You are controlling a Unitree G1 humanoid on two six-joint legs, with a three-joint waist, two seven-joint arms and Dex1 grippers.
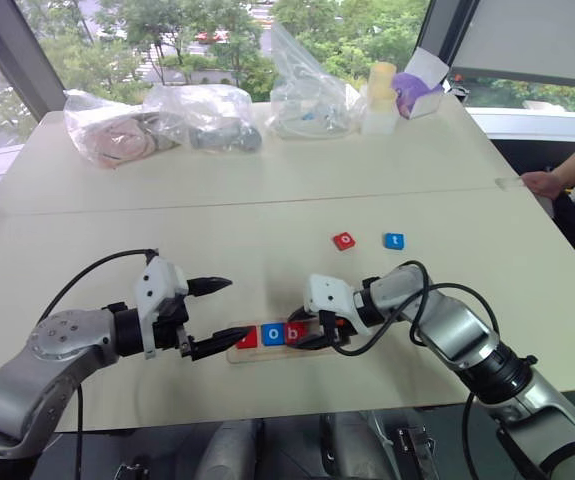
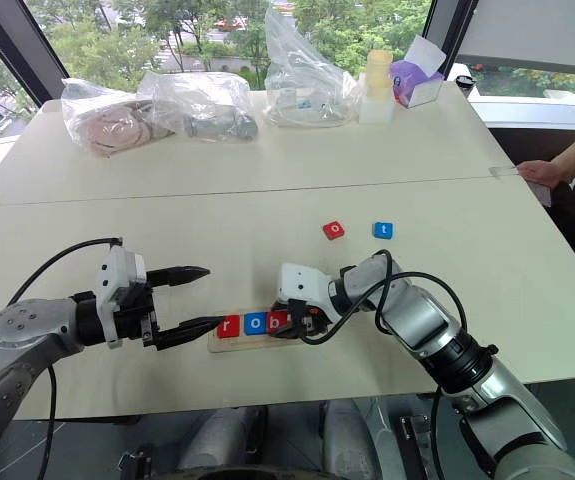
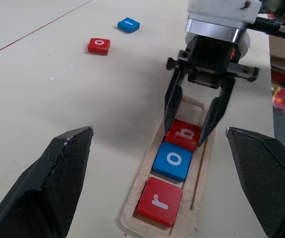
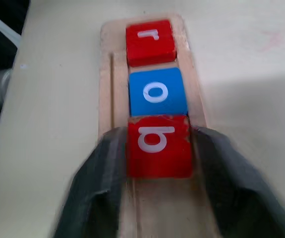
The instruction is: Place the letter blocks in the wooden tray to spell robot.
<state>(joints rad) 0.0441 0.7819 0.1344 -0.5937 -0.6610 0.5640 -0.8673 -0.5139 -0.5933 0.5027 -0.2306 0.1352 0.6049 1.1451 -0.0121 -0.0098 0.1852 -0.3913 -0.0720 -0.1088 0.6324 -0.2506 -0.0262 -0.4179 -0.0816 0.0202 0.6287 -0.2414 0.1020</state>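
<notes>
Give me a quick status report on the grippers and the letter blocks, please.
Left gripper open, idle beside wooden tray. Right gripper jaws straddling red b block, loosening. r block, blue o block, b seated; red o block, t block loose on table. Nothing obstructing.

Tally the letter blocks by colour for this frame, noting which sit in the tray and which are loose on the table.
Red square letter blocks: 3 (r and b in pale wooden tray, o loose)
Blue square letter blocks: 2 (o in tray, t loose)
Total: 5

Beige bench (image 1: 267, 190) with seam line across. Large windows (image 1: 217, 30) behind far edge, green trees outside, daylight. Dark window frames at corners.
</notes>
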